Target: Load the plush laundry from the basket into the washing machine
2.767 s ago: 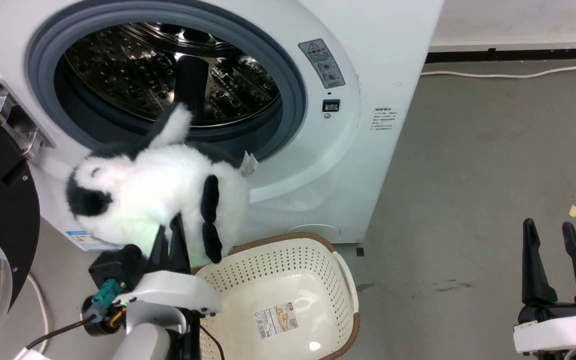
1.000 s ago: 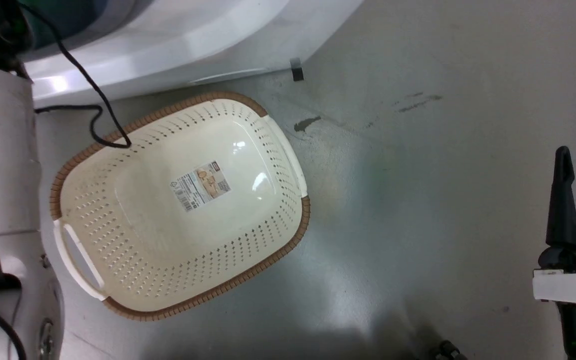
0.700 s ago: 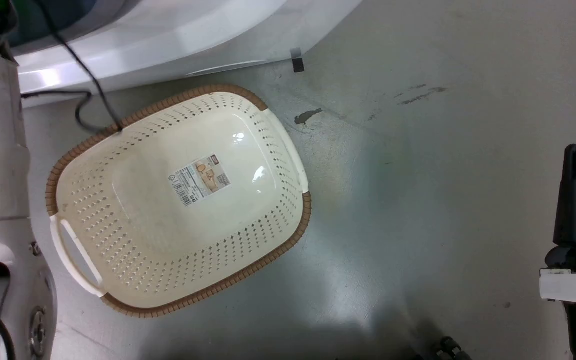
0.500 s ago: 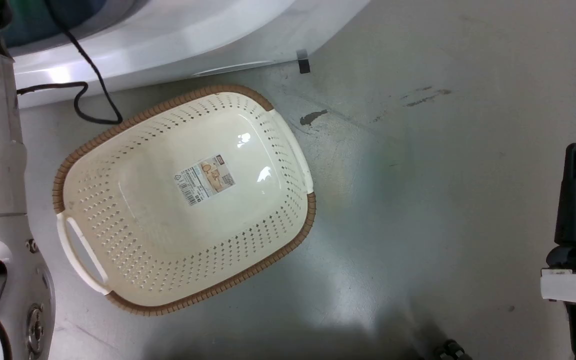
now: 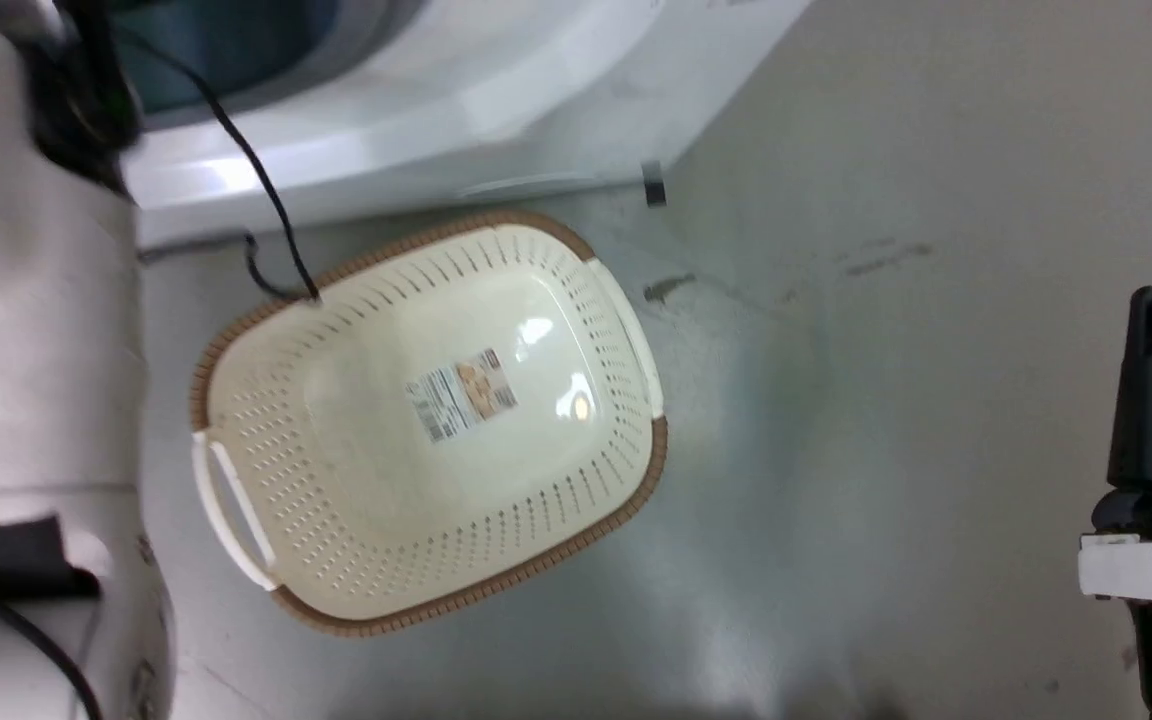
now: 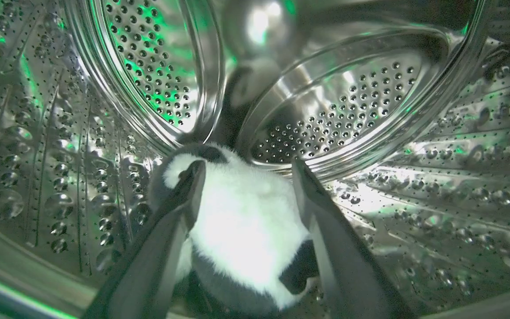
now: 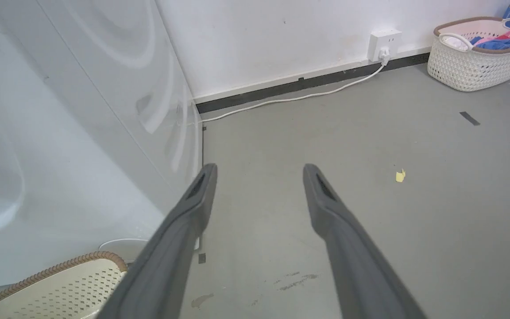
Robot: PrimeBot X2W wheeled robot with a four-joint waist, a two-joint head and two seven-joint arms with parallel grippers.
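Item 1, plush laundry (image 6: 246,226): white with black patches, lying low inside the steel drum (image 6: 348,110) of the washing machine (image 5: 436,120). Item 2, left tool (image 6: 248,168): inside the drum, its 2 fingers spread wide on either side of the plush, clamping nothing; contact with the fur cannot be told. Item 3, right tool (image 7: 259,170): fingers wide apart and empty, hanging over the grey floor (image 5: 886,400) to the right of the machine. Item 4, basket (image 5: 496,590): cream, perforated, brown rim, on the floor just in front of the machine, holding no laundry, with 1 label sticker (image 5: 461,395) on its bottom. Item 5, black cable (image 5: 256,180): trailing across the machine front toward the basket's far rim. Item 6, second basket (image 7: 476,57): far right by the wall, holding coloured clothes.
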